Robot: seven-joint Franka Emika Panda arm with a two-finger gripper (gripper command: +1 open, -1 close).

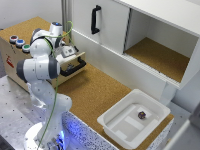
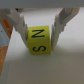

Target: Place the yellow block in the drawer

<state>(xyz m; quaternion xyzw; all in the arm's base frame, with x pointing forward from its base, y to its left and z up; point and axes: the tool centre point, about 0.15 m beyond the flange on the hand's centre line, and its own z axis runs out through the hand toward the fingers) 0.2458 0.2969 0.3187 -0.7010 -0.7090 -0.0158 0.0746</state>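
In the wrist view the yellow block (image 2: 40, 44), marked with black letters N and S, sits between my two fingers, which press on its two sides. My gripper (image 2: 40, 37) is shut on it, just above a pale surface. In the exterior view my gripper (image 1: 67, 50) hangs over the pulled-out drawer (image 1: 70, 64), behind its pale wood front and wide black bar handle (image 1: 76, 66). The drawer belongs to a light wooden box (image 1: 12, 57). The block is hidden in the exterior view.
Three coloured buttons (image 1: 20, 42) sit on top of the wooden box. A white cabinet door with an upright black handle (image 1: 95, 19) stands behind, beside an open compartment (image 1: 160, 55). A white tub (image 1: 116, 131) holding a small dark object (image 1: 142, 115) is at the exterior view's lower right.
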